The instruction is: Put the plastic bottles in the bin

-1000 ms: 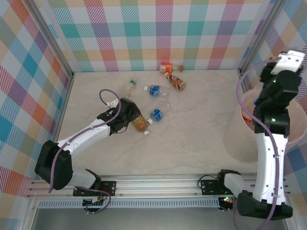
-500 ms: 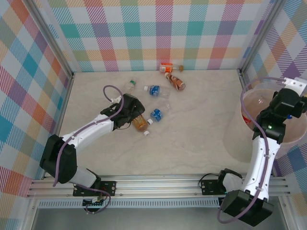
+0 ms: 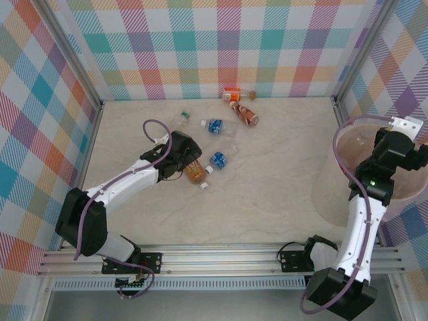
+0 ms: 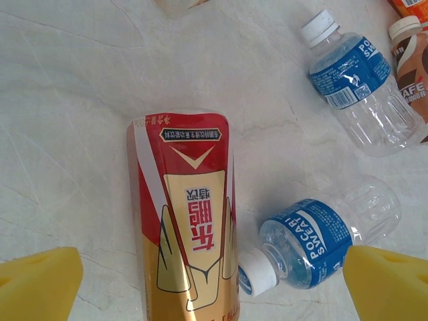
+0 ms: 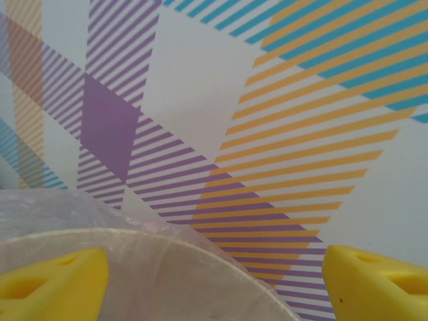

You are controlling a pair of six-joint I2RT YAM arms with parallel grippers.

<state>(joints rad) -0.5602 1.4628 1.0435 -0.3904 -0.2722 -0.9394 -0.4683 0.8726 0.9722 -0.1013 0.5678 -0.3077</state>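
Note:
My left gripper [image 3: 182, 159] hovers open over a red-and-gold labelled plastic bottle [image 3: 195, 172] lying on the table. In the left wrist view this bottle [image 4: 187, 227] lies between the yellow fingers [image 4: 37, 284], and nothing is gripped by the left gripper [image 4: 210, 287]. A blue-labelled bottle [image 4: 314, 241] lies just right of it, cap touching. The bin [image 3: 329, 190] stands at the right wall. My right gripper [image 3: 401, 142] is over the bin, open and holding nothing. In the right wrist view the right gripper [image 5: 214, 284] is open above the bin rim [image 5: 167, 244].
More bottles lie toward the back: a blue-labelled one [image 3: 215, 125], a brown one [image 3: 246, 115], an orange one [image 3: 235, 94] and a clear one [image 3: 182, 119]. The plaid walls close in the table on three sides. A clear bottle [image 3: 361, 140] rests inside the bin.
The right arm came down from high up to over the bin, and its gripper opened. The left arm moved only slightly, already over the red-and-gold bottle, then held still.

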